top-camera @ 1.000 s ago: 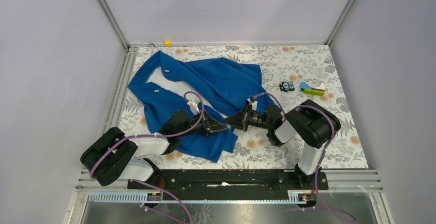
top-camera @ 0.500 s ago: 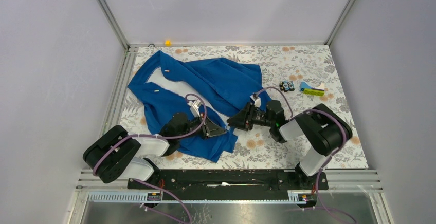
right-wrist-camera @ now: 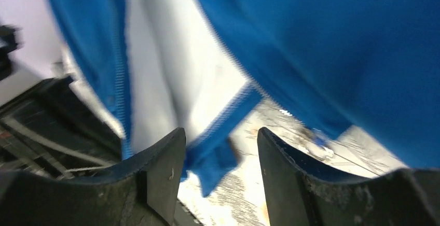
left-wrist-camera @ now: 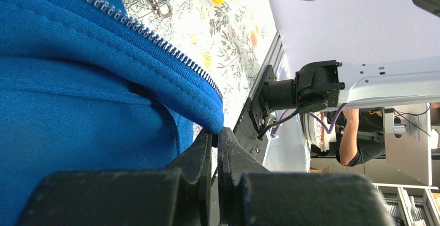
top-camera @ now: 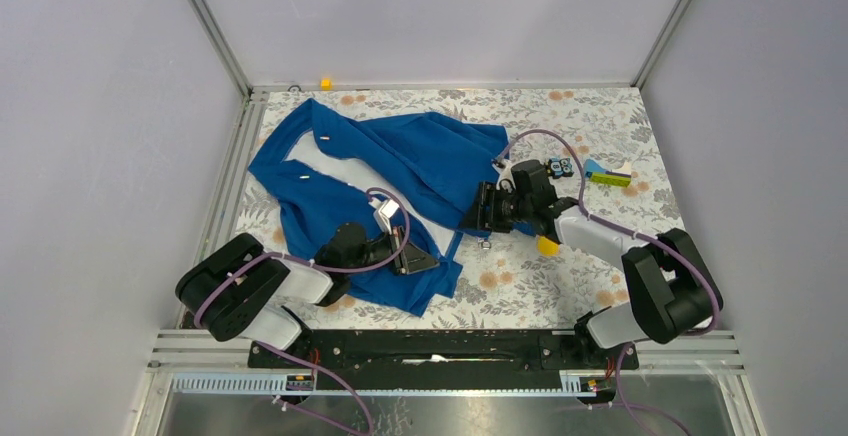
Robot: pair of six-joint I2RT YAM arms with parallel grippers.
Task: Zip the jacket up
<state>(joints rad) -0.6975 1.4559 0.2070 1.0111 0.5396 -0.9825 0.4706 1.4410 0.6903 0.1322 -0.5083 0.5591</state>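
Blue fabric first: the jacket (top-camera: 400, 161) lies spread open over the left and centre of the table (top-camera: 620, 266), white lining showing, the front not joined. My left gripper (top-camera: 425, 259) sits low at the bottom corner of the near front panel, lower centre of the overhead view. Its wrist view shows the jaws clenched together with the hem corner caught at their tips, and the teeth (left-wrist-camera: 155, 39) running away to the upper left. Change noted over the last second: the right gripper (top-camera: 480, 212) was nose to nose with the left one at that corner. It has since swung toward the upper right and now hangs at the lower end of the far panel, centre frame. Its fingers stand apart and hold nothing. Its wrist view is blurred, so I judge it to be in motion. A silvery pull (left-wrist-camera: 162, 8) lies on the table at the end of the far zipper edge, top of the left wrist view. My reading: the halves are not mated, zipping has not begun, and the right arm is repositioning for the pull end. Risk: the left pinch looks shallow and could slip.
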